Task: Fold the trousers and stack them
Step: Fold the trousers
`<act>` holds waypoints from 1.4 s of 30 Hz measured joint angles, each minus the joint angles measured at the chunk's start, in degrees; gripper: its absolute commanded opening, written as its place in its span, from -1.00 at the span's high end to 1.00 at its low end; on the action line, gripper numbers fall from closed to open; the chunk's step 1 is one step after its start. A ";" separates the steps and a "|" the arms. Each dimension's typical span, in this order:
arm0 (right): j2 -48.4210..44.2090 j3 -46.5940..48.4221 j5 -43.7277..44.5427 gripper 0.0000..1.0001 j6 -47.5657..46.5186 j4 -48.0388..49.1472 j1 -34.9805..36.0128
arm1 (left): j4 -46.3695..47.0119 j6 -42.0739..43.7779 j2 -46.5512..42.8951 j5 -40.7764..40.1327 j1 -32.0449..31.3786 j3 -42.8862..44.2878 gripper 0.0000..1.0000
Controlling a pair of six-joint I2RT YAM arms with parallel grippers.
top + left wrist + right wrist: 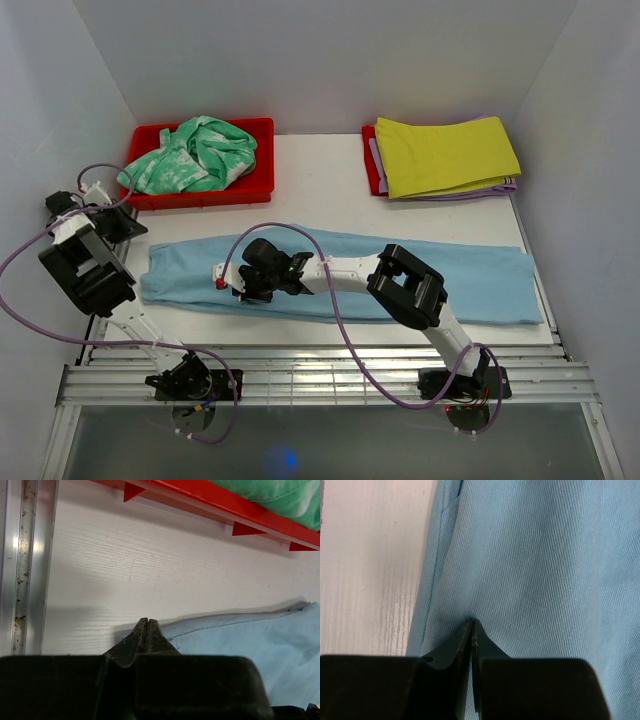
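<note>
Lying flat across the white wooden table (320,170), the long light sky-blue soft cloth trousers (480,280) stretch from one side of it to the other, legs laid together. Left gripper (148,625): jaws pressed fully together, tips a little above the table surface, right at the corner of the trousers' left end. The hemmed edge of the blue cloth starts just beside the tips and runs off to the right in the wrist view; cannot tell whether any cloth is pinched between the jaws. Ahead of this claw is bare table, and farther ahead the ribbed wall of a red plastic tray (210,502) holding a crumpled mint-green-and-white patterned garment (195,150). A metal rail (25,555) runs along the table edge off to the claw's left. Right gripper (471,625): jaws also fully together, tips down on the trousers, a little in from the cloth's edge; blue cloth fills the view ahead and to the right of the tips, with a strip of bare table to their left. No fold visibly caught. Well beyond this claw, at the far right corner of the table, sits a folded yellow-green cloth (445,155).
</note>
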 measured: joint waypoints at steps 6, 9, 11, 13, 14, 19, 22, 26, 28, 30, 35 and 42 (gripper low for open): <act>-0.07 -0.07 -0.15 0.84 0.02 0.00 0.00 | -1.27 1.97 0.68 -1.42 0.11 0.09 -0.24; -0.07 -0.07 -0.26 0.84 0.04 -0.02 0.00 | -1.57 3.87 -0.96 -2.45 0.61 -4.37 -0.28; -0.09 -0.07 -0.33 0.84 0.04 -0.04 0.00 | -1.97 4.63 -1.16 -2.84 0.96 -6.64 -0.29; -0.13 -0.07 -0.39 0.85 0.04 -0.13 0.00 | -2.38 4.98 -1.16 -3.30 1.20 -8.39 -0.29; -0.15 -0.09 -0.46 0.84 0.04 -0.24 0.00 | -2.36 5.05 -1.18 -2.97 1.25 -9.09 -0.29; -0.15 -0.07 -0.68 0.84 0.04 -0.42 0.00 | -0.79 5.60 -2.91 -2.08 1.40 -12.13 -0.28; -0.15 0.02 -0.92 0.84 0.04 -0.66 0.00 | -0.68 5.79 -4.83 -1.99 1.40 -14.71 -0.15; -0.15 0.13 -1.40 0.84 0.04 -1.05 0.00 | -0.63 5.49 -5.33 -2.34 1.40 -16.22 0.45; -0.15 0.17 -1.57 0.84 0.04 -1.29 0.00 | -0.61 5.01 -5.07 -2.47 1.53 -16.31 0.72; -0.15 0.31 -1.62 0.84 0.04 -1.53 0.00 | -1.01 4.28 -4.72 -2.47 1.60 -15.61 0.86; -0.17 0.31 -1.62 0.84 0.02 -1.55 0.00 | -4.24 2.21 -1.70 -2.34 1.40 -9.55 1.00; -0.15 0.28 -1.55 0.84 -0.02 -1.49 0.02 | -7.63 0.24 5.22 -1.70 0.44 0.96 1.00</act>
